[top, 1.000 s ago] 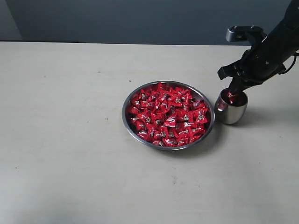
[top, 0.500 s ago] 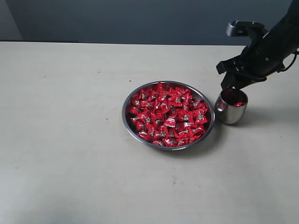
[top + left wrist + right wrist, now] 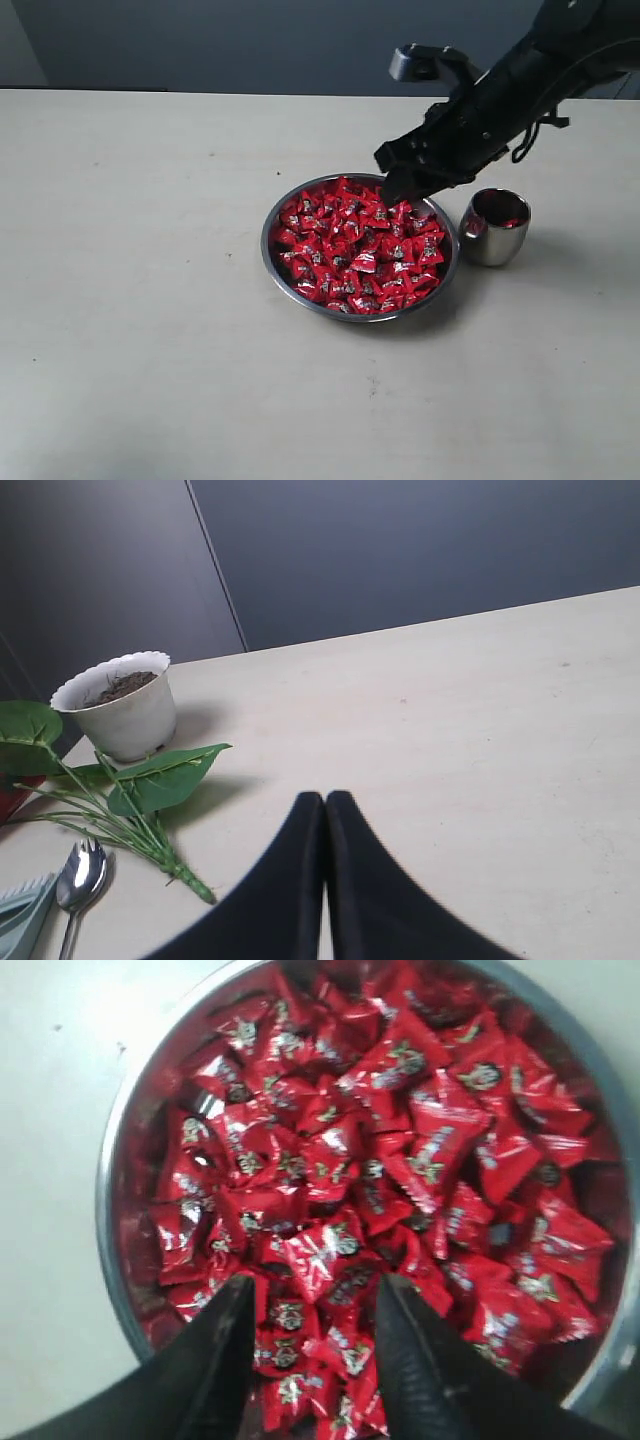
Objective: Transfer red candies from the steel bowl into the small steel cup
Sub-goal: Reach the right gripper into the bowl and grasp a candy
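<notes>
Swung away from the small polished steel cup (image 3: 492,242), the right gripper (image 3: 396,186) hangs spread and empty, shiny red-wrapped candies (image 3: 355,245) directly beneath it in the wide shallow steel bowl (image 3: 266,242); the left gripper (image 3: 325,798) is pressed together.

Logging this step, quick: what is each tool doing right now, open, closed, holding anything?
Left tool: closed, nothing between its fingers.
Right tool: open, empty, poised over the red candies in the steel bowl.
</notes>
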